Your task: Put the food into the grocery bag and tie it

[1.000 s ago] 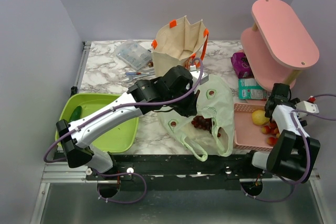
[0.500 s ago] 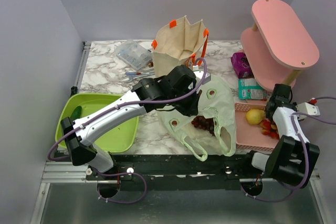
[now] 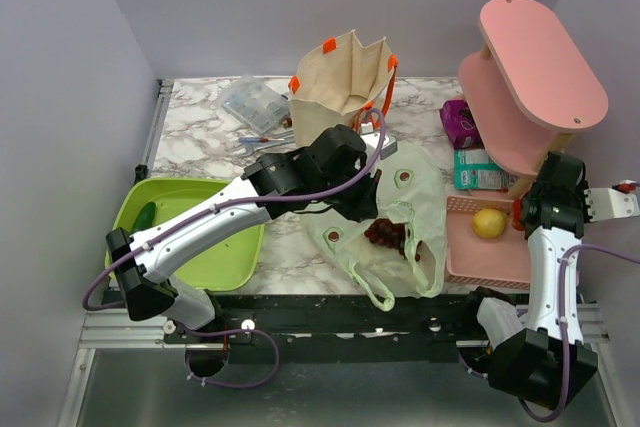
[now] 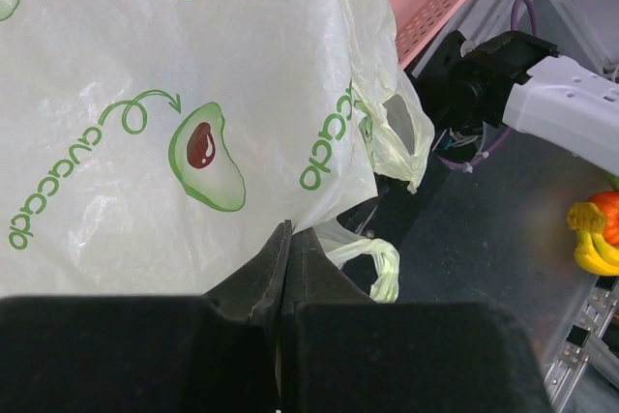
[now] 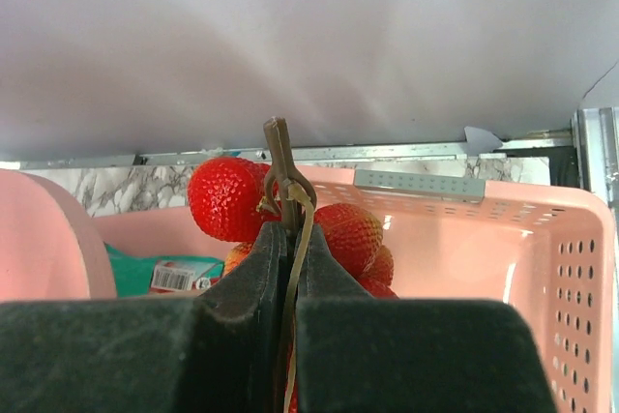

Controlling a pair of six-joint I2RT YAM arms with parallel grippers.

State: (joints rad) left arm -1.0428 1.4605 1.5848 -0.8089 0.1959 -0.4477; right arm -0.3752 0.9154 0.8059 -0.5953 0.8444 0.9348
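The grocery bag [image 3: 415, 187], light green with avocado prints [image 4: 205, 154], lies open at the table's middle. My left gripper [image 3: 370, 207] is shut on its edge [image 4: 288, 231], with a handle loop [image 4: 375, 263] hanging just beyond. Dark red grapes [image 3: 385, 234] lie inside the bag. A yellow lemon [image 3: 489, 222] sits in the pink basket [image 3: 480, 262]. My right gripper [image 3: 524, 213] is shut [image 5: 287, 231] on the stem of a bunch of red lychees [image 5: 227, 198], held above the basket [image 5: 484, 258].
A stiff beige tote [image 3: 345, 77] stands behind the bag. A green tray [image 3: 190, 242] holding a dark green vegetable [image 3: 146, 213] sits at left. A pink two-tier shelf [image 3: 535, 67], purple [image 3: 460, 122] and teal [image 3: 475, 169] packets stand at right; a clear box [image 3: 255, 102] at the back.
My right gripper has shut on the lychees' stem and lifted the bunch out of the basket as the arm rose. The left gripper keeps hold of the bag, hardly moved.
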